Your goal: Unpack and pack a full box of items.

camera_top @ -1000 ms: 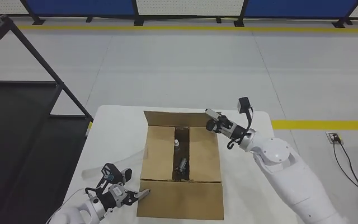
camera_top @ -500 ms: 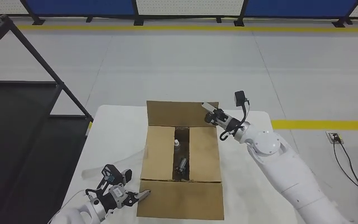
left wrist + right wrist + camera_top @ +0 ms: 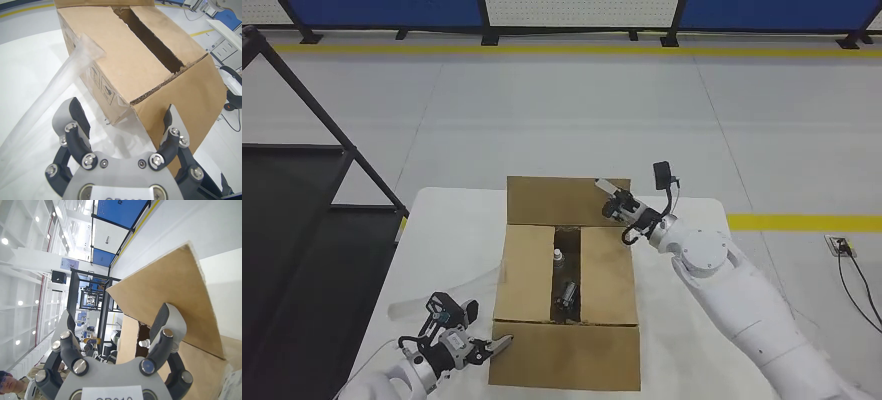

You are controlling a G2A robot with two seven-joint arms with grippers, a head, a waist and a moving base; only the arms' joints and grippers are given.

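Note:
The cardboard box (image 3: 542, 290) stands mid-table with a dark slot between its two inner flaps. A white-capped bottle (image 3: 558, 258) and another small item (image 3: 567, 293) show in the slot. The far flap (image 3: 557, 200) is raised. My right gripper (image 3: 614, 200) is open at that flap's right end, with one fingertip (image 3: 164, 317) pressed on the flap (image 3: 170, 285). The near flap (image 3: 564, 355) hangs out toward me. My left gripper (image 3: 487, 350) is open, low by the box's near left corner (image 3: 132, 103), with one fingertip against the near flap.
A long strip of clear plastic (image 3: 56, 81) sticks to the box's left side and trails across the white table (image 3: 442, 230). The table's left edge lies close to my left arm. Free tabletop lies right of the box (image 3: 672, 330).
My right gripper has moved left and away along the far flap, swinging the flap farther open. The left gripper has barely shifted.

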